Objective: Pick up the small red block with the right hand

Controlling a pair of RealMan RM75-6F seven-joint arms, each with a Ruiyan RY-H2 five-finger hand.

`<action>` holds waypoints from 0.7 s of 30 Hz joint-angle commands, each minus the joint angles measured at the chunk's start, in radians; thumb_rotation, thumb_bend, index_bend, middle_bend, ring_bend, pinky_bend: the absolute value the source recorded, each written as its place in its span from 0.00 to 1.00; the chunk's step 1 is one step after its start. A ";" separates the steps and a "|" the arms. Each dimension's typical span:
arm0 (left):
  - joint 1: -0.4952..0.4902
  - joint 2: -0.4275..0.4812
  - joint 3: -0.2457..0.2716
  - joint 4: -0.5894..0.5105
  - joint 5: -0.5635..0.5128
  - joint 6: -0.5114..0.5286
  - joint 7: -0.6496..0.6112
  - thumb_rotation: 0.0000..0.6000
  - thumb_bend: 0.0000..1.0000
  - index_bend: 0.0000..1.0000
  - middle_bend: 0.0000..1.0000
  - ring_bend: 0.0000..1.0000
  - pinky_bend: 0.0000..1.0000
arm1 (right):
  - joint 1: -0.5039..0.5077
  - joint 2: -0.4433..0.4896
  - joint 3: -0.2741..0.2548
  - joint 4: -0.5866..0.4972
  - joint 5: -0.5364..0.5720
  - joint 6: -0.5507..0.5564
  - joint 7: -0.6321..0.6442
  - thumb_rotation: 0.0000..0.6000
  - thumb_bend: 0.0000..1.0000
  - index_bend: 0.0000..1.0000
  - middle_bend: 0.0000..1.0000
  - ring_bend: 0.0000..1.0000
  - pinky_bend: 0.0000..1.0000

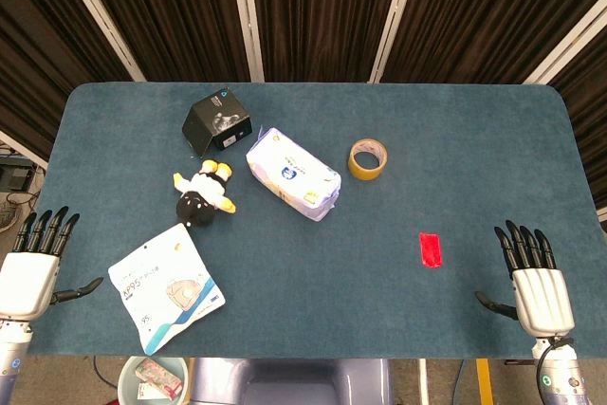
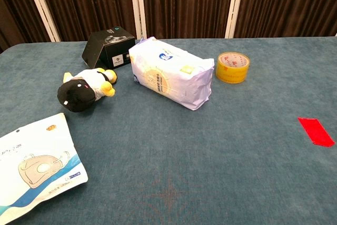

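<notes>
The small red block (image 1: 431,249) lies flat on the blue table, right of centre; the chest view shows the red block (image 2: 315,130) near its right edge. My right hand (image 1: 535,282) hovers over the table's front right corner, fingers spread and holding nothing, a short way right of the block. At the front left corner my left hand (image 1: 33,267) is likewise open and empty. Neither hand appears in the chest view.
A tape roll (image 1: 367,158), a white tissue pack (image 1: 293,174), a black box (image 1: 217,119), a plush toy (image 1: 203,193) and a mask packet (image 1: 165,285) lie across the table's middle and left. A bin (image 1: 154,379) stands below the front edge.
</notes>
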 commanded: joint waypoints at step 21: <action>0.007 0.000 -0.033 0.001 -0.036 0.025 0.015 0.49 0.00 0.00 0.00 0.00 0.00 | 0.056 -0.158 0.021 0.159 -0.011 -0.042 0.081 1.00 0.06 0.52 0.01 0.00 0.00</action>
